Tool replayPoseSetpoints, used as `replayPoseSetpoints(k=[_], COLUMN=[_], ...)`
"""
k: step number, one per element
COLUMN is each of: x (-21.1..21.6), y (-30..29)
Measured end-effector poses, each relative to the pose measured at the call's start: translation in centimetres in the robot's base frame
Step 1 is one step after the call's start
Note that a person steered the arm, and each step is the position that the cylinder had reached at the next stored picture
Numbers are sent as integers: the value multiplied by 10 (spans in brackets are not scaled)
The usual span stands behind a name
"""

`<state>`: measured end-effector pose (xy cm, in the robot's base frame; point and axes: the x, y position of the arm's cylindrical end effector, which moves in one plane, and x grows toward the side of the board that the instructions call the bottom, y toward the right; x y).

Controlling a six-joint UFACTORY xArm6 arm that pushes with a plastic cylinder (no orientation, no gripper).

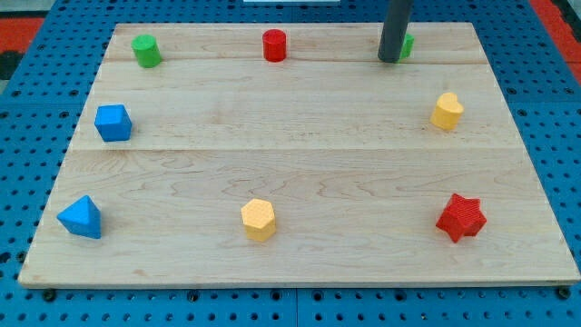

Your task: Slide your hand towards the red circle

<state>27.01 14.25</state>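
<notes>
My tip (pixel 389 60) is resting at the far edge, touching a partly hidden green block (pixel 406 44); being a bare rod, it is holding nothing. The red circle (pixel 274 44) is sitting well to its left. The approach is only beginning; the next move is probably needing a straight slide left.

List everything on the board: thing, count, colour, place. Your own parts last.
board: 1, pale wood, fills the view
cylinder: 1, red, top centre
star: 1, red, bottom right
green cylinder: 1, green, top left
green block: 1, green, top right, mostly hidden behind the rod, shape unclear
blue cube: 1, blue, left edge
blue wedge: 1, blue, bottom left
yellow blocks: 2, yellow, bottom centre and right edge
my tip: 1, dark, right of the red cylinder, against the green block
</notes>
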Motion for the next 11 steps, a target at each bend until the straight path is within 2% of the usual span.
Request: replayPoseSetpoints(k=[1,2,4,7,8,9,11], x=[7,8,14,29,1,-33,-43], y=[-18,-76,-51,-219,-262,-254,-156])
